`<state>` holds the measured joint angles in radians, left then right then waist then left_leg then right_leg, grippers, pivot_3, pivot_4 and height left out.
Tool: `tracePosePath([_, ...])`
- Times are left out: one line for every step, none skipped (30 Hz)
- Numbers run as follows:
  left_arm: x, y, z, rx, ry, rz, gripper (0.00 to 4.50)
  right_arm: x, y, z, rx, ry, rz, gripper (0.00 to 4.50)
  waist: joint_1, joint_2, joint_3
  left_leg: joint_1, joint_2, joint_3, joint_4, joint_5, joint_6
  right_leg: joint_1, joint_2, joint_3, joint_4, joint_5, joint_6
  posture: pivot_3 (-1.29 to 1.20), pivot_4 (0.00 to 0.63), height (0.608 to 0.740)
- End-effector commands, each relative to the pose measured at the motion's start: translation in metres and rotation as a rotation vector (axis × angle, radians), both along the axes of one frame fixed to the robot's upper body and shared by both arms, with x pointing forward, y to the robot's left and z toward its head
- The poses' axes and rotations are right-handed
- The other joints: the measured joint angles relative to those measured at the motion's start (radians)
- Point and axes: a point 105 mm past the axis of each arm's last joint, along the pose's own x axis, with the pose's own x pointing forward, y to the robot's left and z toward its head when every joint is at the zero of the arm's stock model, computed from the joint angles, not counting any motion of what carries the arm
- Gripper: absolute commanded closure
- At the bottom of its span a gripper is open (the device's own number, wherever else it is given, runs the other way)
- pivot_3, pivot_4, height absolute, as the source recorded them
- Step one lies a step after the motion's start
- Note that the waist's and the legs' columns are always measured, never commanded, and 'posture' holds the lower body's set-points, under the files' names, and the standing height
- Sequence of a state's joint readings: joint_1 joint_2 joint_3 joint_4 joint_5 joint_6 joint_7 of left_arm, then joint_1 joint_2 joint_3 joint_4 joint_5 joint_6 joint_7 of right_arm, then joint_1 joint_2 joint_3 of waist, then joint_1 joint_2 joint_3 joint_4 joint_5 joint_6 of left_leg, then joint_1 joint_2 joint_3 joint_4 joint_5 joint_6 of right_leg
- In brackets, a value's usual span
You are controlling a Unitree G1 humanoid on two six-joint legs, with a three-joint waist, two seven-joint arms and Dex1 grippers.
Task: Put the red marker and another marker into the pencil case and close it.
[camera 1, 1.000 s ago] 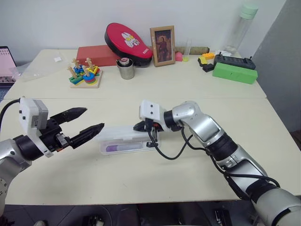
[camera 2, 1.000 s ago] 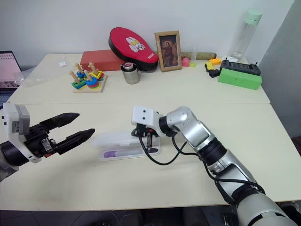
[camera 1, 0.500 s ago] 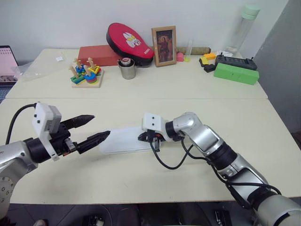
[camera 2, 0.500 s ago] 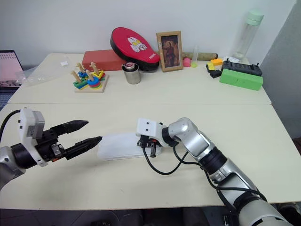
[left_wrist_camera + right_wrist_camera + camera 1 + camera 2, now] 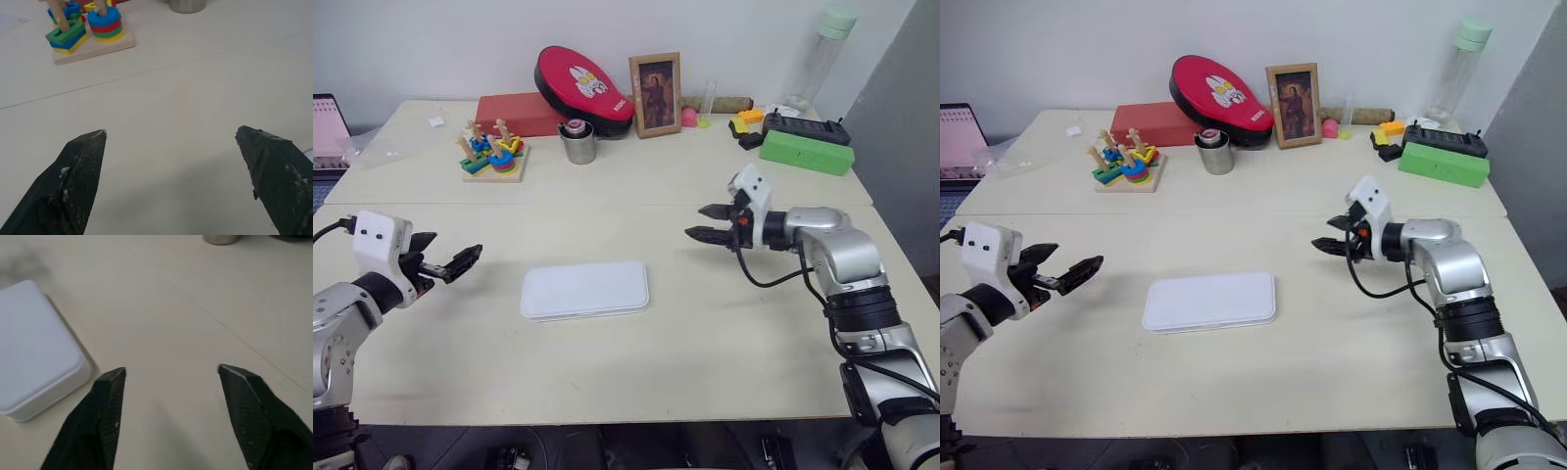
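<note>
Left eye view: closed pencil case on table, left hand and right hand both released, well apart from it.

A home-like room: framed picture (propped up), stacking toy.

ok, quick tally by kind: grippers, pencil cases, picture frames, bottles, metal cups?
Grippers: 2 (left gripper, right gripper)
Pencil case: 1
Picture frame: 1
Bottle: 1
Metal cup: 1
Total: 6
</note>
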<state>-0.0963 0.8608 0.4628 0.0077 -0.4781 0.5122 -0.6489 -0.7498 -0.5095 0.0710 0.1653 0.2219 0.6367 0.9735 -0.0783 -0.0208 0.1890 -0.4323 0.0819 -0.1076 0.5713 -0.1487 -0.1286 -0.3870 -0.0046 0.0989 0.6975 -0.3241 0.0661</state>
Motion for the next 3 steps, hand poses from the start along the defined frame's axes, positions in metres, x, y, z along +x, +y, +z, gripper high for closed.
tracePosePath([0.0037, 0.0097, 0.0271, 0.059, -0.069, 0.002, 0.00, -0.0054, -0.0054, 0.0110, 0.049, -0.039, -0.001, 0.48, -0.002, 0.000, 0.000, 0.000, 0.000, 0.000, 0.000, 0.000, 0.000, 0.000, 0.000, 0.000, 0.000, 0.000, 0.000, 0.00, 0.150, 0.740])
tracePosePath([0.0041, 0.0090, 0.0284, 0.059, -0.071, -0.006, 0.00, -0.0065, -0.0047, 0.0105, 0.052, -0.039, 0.001, 0.22, -0.002, 0.000, 0.000, 0.000, 0.000, 0.000, 0.000, 0.000, 0.000, 0.000, 0.000, 0.000, 0.000, 0.000, 0.000, 0.00, 0.150, 0.740])
tracePosePath([0.0043, 0.0084, 0.0287, 0.059, -0.070, -0.011, 0.00, -0.0071, -0.0041, 0.0101, 0.052, -0.039, 0.002, 0.06, -0.002, 0.000, 0.000, 0.000, 0.000, 0.000, 0.000, 0.000, 0.000, 0.000, 0.000, 0.000, 0.000, 0.000, 0.000, 0.00, 0.150, 0.740])
